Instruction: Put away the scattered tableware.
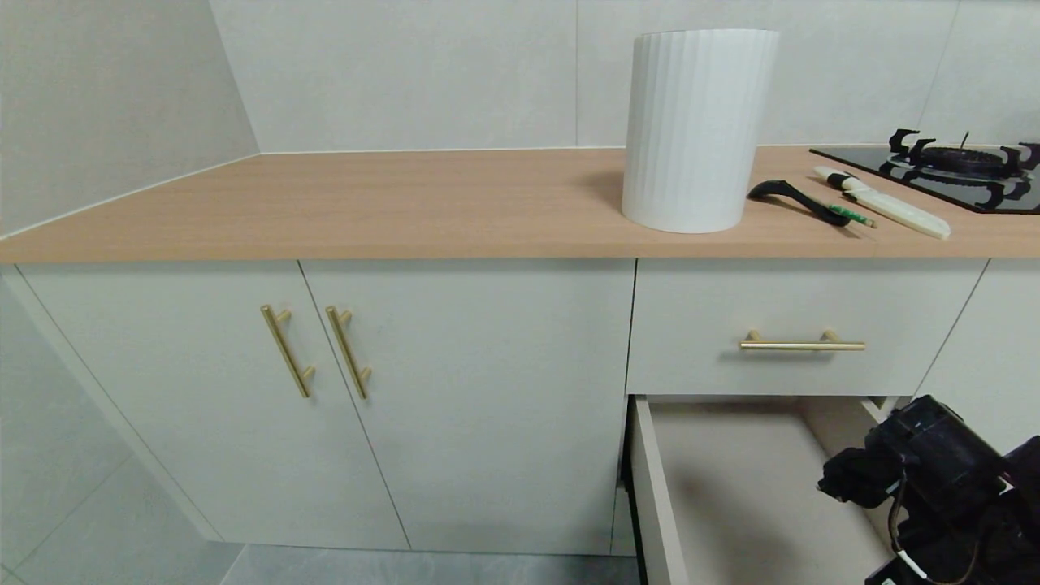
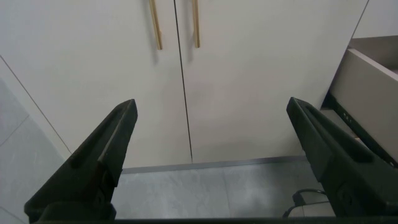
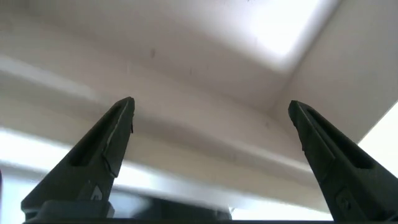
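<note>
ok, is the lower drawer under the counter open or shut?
Open. The lower drawer is pulled out from the cabinet with its inside floor showing. The upper drawer above it sits flush.

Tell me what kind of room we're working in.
Most likely a kitchen: a gas hob on the wooden countertop, a knife beside it, and an open drawer below.
</note>
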`<state>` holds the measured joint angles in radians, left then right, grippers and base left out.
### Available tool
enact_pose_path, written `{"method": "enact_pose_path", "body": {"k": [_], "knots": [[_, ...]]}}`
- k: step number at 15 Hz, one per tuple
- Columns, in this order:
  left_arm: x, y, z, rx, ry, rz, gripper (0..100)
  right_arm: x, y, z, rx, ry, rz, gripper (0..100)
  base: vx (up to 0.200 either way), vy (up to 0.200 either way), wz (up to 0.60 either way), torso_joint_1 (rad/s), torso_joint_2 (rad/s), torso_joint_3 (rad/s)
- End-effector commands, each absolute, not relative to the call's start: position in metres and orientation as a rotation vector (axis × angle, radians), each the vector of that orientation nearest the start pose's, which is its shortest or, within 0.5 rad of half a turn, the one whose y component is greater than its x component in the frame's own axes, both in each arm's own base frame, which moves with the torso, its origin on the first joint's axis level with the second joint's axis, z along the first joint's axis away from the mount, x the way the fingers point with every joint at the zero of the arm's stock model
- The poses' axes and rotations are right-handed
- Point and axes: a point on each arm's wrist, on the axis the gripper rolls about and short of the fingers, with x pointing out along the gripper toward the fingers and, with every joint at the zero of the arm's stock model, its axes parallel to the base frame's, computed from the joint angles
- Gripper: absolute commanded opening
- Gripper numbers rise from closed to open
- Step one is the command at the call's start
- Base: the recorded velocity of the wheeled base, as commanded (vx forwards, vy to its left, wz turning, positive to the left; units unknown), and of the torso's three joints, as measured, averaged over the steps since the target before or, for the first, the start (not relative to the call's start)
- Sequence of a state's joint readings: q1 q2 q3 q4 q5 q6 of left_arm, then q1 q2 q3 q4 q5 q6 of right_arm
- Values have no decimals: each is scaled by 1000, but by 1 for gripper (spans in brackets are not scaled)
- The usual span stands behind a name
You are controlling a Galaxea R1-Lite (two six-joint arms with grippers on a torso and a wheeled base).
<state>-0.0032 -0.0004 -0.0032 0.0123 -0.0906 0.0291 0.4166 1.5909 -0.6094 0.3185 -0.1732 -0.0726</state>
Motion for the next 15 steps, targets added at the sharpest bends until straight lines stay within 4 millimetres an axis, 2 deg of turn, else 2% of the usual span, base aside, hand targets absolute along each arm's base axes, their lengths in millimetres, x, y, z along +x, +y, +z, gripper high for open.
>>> {"method": "enact_pose_path", "body": {"k": [1, 4, 9, 11, 13, 15], "knots": [[-23, -2, 75, 29, 8, -94, 100, 176, 76, 101, -445, 1230, 264, 100, 0, 0, 0, 0, 0, 0], [-23, -2, 75, 29, 8, -94, 100, 183, 78, 108, -410, 1179, 249, 100, 0, 0, 0, 0, 0, 0], [-23, -2, 75, 29, 8, -94, 100, 196, 81, 147, -129, 903, 152, 100, 0, 0, 0, 0, 0, 0], [-23, -2, 75, 29, 8, -94, 100, 197, 80, 150, -113, 864, 152, 100, 0, 0, 0, 0, 0, 0], [-23, -2, 75, 29, 8, -94, 100, 199, 71, 153, -94, 849, 116, 100, 0, 0, 0, 0, 0, 0], [-23, -2, 75, 29, 8, -94, 100, 195, 68, 160, -86, 816, 118, 100, 0, 0, 0, 0, 0, 0]]}}
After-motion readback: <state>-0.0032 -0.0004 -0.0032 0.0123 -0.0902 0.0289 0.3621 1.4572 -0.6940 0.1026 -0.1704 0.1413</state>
